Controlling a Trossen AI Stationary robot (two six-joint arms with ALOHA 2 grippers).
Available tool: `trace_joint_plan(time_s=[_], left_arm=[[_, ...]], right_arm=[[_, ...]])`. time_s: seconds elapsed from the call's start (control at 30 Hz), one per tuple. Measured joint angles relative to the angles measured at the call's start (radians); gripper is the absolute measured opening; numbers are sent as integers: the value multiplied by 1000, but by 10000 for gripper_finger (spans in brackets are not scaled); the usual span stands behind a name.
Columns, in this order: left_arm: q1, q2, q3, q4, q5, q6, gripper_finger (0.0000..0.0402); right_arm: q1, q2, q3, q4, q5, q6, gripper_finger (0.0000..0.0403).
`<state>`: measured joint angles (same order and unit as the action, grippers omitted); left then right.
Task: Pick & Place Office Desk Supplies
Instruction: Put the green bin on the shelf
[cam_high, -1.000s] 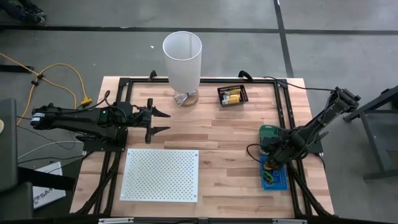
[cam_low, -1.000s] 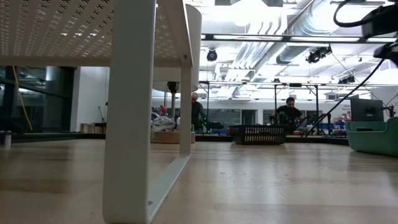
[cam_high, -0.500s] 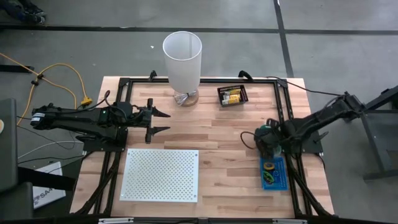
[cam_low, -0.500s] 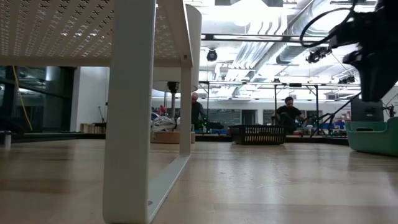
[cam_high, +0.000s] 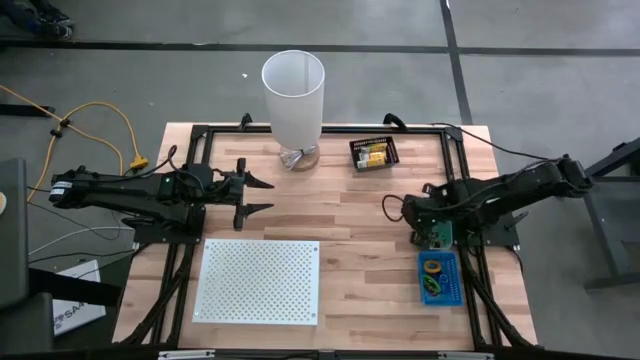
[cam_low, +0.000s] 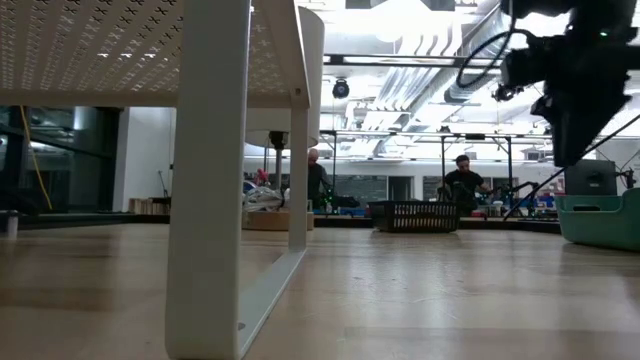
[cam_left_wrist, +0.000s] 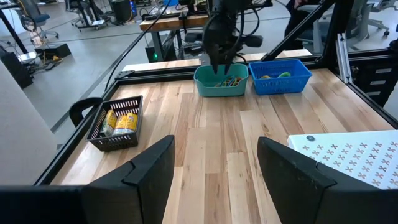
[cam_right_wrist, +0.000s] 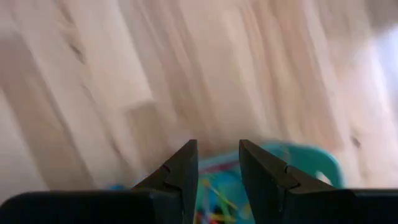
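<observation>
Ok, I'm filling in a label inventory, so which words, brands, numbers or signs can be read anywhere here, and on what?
No text can be read in any view.
White sheet on the floor beside the table: dark print, too small to read.
Yellow packets in the black basket: printed labels, too blurred to read.

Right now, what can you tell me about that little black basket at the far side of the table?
The black basket is a small rectangular tray with slatted, open-mesh walls, plastic by the look of it. It sits flat on the wooden table near the far edge, to the right of the tall white cylinder. Inside lie yellow-orange packets. No fingers touch it; both arms are well away.
</observation>
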<state>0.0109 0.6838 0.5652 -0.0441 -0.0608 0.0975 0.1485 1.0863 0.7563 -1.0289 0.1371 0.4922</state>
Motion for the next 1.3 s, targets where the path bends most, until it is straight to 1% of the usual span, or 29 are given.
trace_joint_plan(time_s=[0.13, 0.3, 0.43, 0.6, 0.73, 0.97, 1.07, 1.17, 1.3], left_arm=[[0, 0, 0, 0, 0, 0, 221], [0, 0, 0, 0, 0, 0, 221], [0, 0, 0, 0, 0, 0, 221], [0, 0, 0, 0, 0, 0, 221], [0, 0, 0, 0, 0, 0, 221], [0, 0, 0, 0, 0, 0, 221], [0, 0, 0, 0, 0, 0, 221], [0, 0, 0, 0, 0, 0, 221], [0, 0, 0, 0, 0, 0, 221]], right_arm=[[-15, 0, 0, 112, -48, -16, 105], [-56, 0, 0, 254, -56, -141, 105], [-147, 0, 2, 284, -88, -222, 105], [-296, 0, 3, 279, -184, -320, 105], [-388, 0, 4, 285, -245, -392, 105], [-466, 0, 60, 241, -252, -555, 105], [-485, 0, 97, 156, -230, -599, 105], [-508, 0, 122, 55, -187, -610, 105], [-551, 0, 122, -51, -181, -659, 105]])
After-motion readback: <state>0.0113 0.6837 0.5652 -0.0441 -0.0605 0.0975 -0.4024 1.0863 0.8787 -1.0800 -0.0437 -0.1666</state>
